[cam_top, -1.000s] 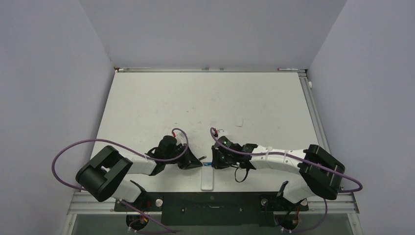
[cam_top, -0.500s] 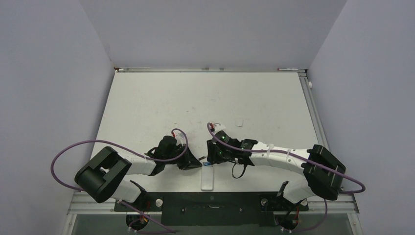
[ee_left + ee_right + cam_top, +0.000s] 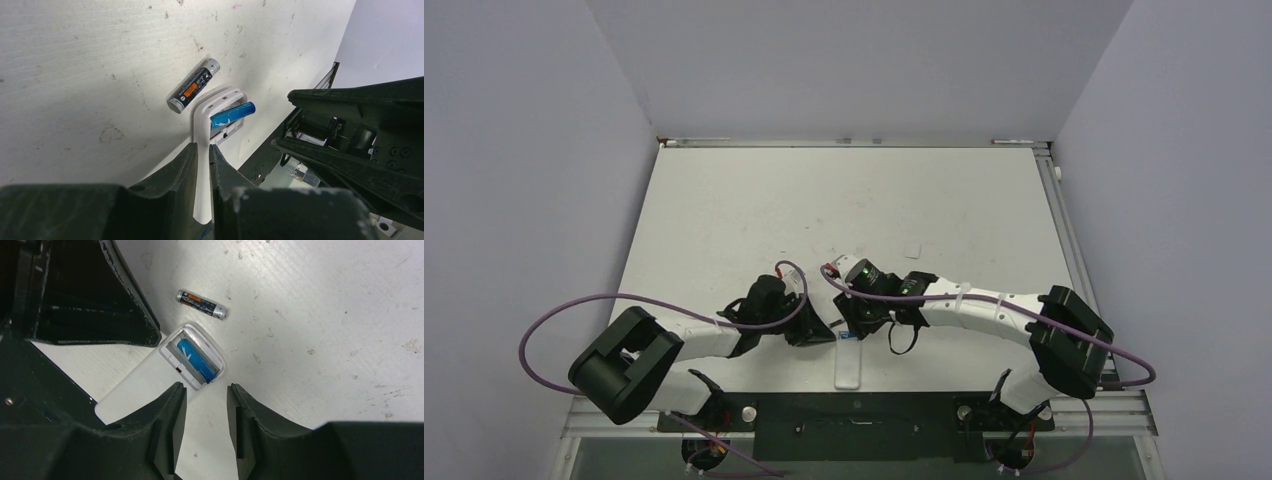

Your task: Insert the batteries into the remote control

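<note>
The white remote control [image 3: 848, 368] lies back up near the table's front edge, its battery bay open at the far end. A blue battery [image 3: 195, 360] [image 3: 232, 114] lies in the bay. The dark battery [image 3: 202, 304] [image 3: 194, 85] rests on the table just beyond that end, apart from the remote [image 3: 145, 382]. My left gripper [image 3: 202, 146] is shut on the remote [image 3: 205, 130], whose thin white edge sits between the jaws. My right gripper [image 3: 206, 386] hovers open just above the bay end, with nothing between its fingers.
A tiny white square plastic piece [image 3: 913, 250] lies on the table beyond the right wrist. The two grippers [image 3: 829, 333] [image 3: 856, 325] are nearly touching over the remote's far end. The black base rail [image 3: 854, 428] runs along the near edge.
My right gripper has opened and its wrist has shifted left and a little farther from the bases. The left arm has barely moved and still holds the remote.
</note>
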`<action>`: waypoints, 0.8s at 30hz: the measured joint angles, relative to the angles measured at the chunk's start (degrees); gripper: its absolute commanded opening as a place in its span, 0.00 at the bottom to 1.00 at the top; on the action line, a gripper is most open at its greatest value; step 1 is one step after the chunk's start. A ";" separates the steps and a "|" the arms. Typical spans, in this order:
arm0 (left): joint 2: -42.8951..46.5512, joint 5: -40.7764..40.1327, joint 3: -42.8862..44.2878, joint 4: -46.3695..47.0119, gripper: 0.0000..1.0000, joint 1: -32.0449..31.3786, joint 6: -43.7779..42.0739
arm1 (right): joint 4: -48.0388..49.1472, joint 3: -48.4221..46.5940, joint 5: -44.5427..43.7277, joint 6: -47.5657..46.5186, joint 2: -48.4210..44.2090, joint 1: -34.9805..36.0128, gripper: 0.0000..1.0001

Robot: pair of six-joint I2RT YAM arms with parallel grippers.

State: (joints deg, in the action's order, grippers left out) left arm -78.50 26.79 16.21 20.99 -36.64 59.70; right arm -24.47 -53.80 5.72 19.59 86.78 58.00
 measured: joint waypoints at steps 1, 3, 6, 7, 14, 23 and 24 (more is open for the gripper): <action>0.39 -0.07 0.33 -0.76 0.11 0.00 -0.26 | -0.63 -0.22 0.74 -1.49 0.00 -0.24 0.36; 0.96 -0.50 0.92 -2.34 0.10 -0.02 -0.68 | -1.62 -0.44 2.05 -4.35 0.00 -0.57 0.36; 1.75 -1.38 1.79 -5.05 0.10 -0.02 -1.55 | -3.13 -0.57 4.00 -8.11 0.02 -1.09 0.36; 2.08 -1.70 1.97 -5.90 0.10 -0.02 -1.79 | -3.58 -0.72 4.55 -9.22 0.13 -1.27 0.36; 5.62 -3.89 2.19 -11.72 0.10 0.00 -2.67 | -4.92 -2.54 7.85 -16.15 2.67 -1.44 0.39; 10.47 -5.70 2.19 -17.97 0.11 0.00 -3.43 | -6.08 -4.17 8.76 -23.21 5.64 -1.44 0.40; 11.08 -5.81 2.19 -18.71 0.11 0.00 -3.45 | -6.08 -4.33 8.79 -23.80 5.92 -1.44 0.40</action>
State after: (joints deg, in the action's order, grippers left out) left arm -67.42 20.97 18.39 2.28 -36.64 56.25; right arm -30.55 -58.13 14.50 -4.21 92.71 56.55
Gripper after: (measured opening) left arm 0.108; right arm 0.397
